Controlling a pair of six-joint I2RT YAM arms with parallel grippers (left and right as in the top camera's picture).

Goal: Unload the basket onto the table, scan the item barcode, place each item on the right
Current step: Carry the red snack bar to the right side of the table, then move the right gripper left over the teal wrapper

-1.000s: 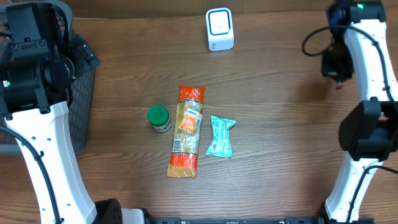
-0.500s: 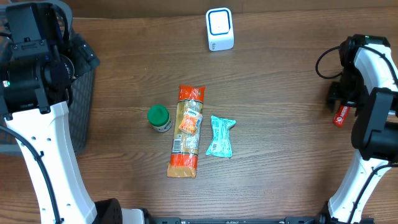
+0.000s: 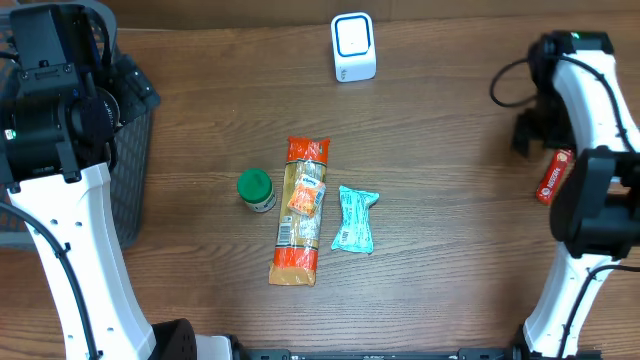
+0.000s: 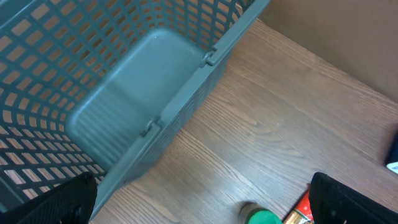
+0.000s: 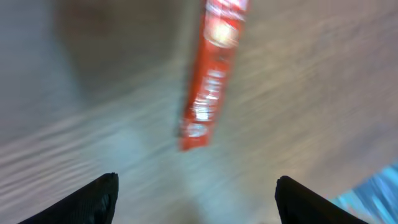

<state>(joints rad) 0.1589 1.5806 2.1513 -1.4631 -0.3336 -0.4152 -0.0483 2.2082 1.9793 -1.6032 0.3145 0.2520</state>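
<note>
Broadly, the brown wooden table [image 3: 450,230] carries everything. A grey plastic mesh basket [image 3: 135,170] sits at its left edge, below the left gripper [image 4: 202,194], whose fingers are spread wide and empty. Mid-table lie a long orange-and-clear food packet [image 3: 300,212], a teal foil sachet [image 3: 355,220] just right of it and a green-lidded jar [image 3: 256,189] just left. A white box scanner [image 3: 353,47] stands at the far edge. The right gripper [image 5: 198,193] is also spread and empty above a slim red stick packet [image 3: 552,177] near the right edge. The packet seems to lie flat, though that view is blurred.
</note>
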